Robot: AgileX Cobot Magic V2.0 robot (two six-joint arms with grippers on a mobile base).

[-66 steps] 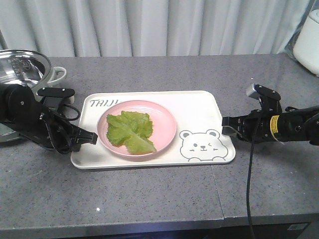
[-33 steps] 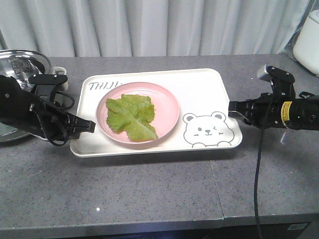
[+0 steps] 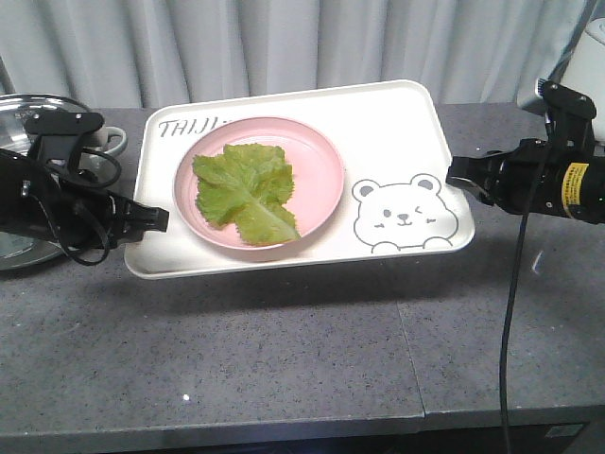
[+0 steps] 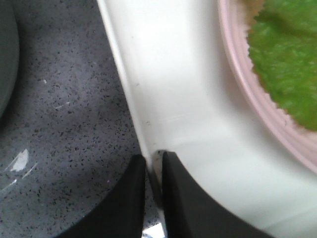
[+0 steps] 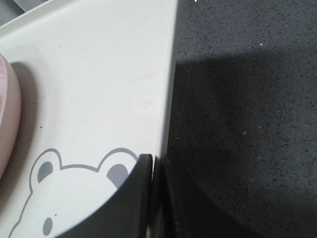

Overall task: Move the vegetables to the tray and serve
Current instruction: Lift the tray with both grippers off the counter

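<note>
Held by its short rims — stiff, light tray [image 3: 378, 123], fingers [image 4: 131, 198] of left gripper [image 4: 154, 162] and right gripper [image 5: 157, 167] clamped there; lettuce leaf [image 3: 246, 184] (loose on pink plate [image 3: 319, 161]) apt to slide.

One tray [image 3: 397, 118], one pink plate [image 3: 326, 159], one lettuce leaf [image 3: 246, 189], one steel vessel [image 3: 28, 102]; two tools: left tool [image 3: 161, 218], right tool [image 3: 456, 175].

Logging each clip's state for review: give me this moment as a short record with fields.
tray: held clear of the counter, shadow beneath
left gripper: shut on the tray rim
right gripper: shut on the opposite rim, by the bear drawing
pink plate: on the tray
lettuce leaf: on the pink plate
</note>
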